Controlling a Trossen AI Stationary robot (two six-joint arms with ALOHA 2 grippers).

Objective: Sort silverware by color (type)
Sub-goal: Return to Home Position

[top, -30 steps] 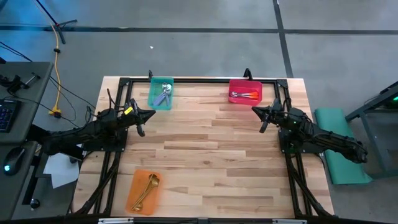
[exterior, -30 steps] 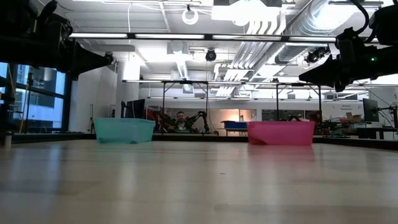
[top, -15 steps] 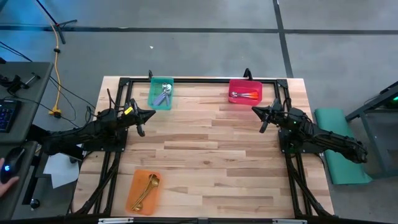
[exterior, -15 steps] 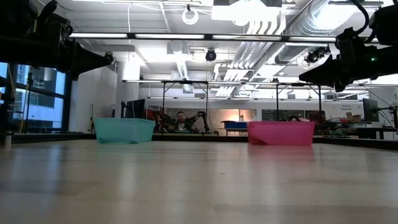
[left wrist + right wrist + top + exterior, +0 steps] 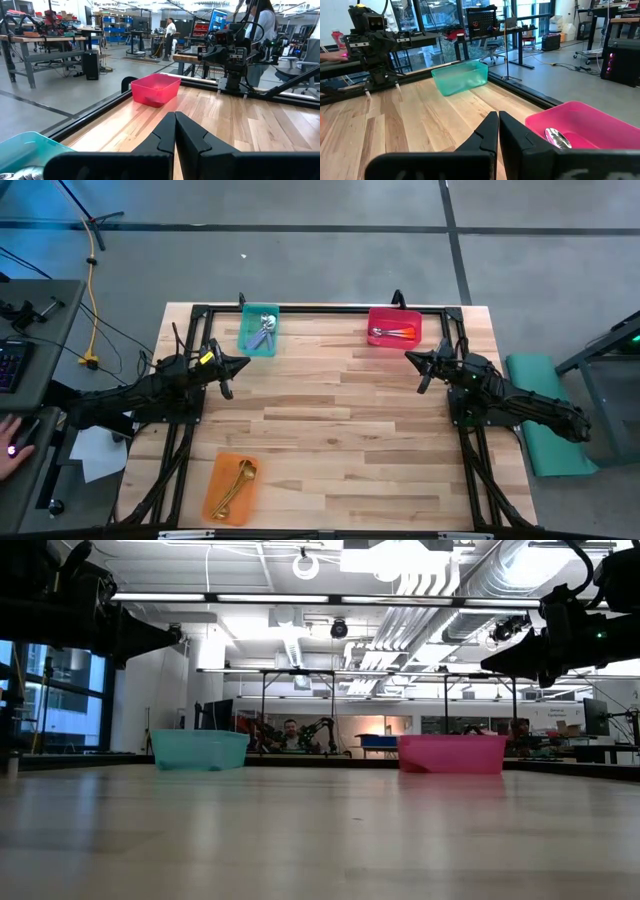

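The silverware lies in three bins. Lavender-handled spoons [image 5: 263,331] fill the teal bin [image 5: 247,338] at the far left. Orange-handled spoons [image 5: 393,333] lie in the pink bin [image 5: 373,319] at the far right. Gold spoons [image 5: 235,483] lie in the orange bin [image 5: 217,480] near the front left. My left gripper [image 5: 243,363] is shut, level, above the table's left side, holding nothing. My right gripper [image 5: 410,357] is shut, level, above the right side, holding nothing. A spoon bowl [image 5: 557,137] shows in the right wrist view.
A black frame [image 5: 320,308] runs along the table's far edge and down both sides. The wooden table top [image 5: 330,430] lies bare between the arms. A person's hand [image 5: 10,450] rests on a desk left of the table.
Both arms have kept still. At the desk left of the table a person's hand has come into view.
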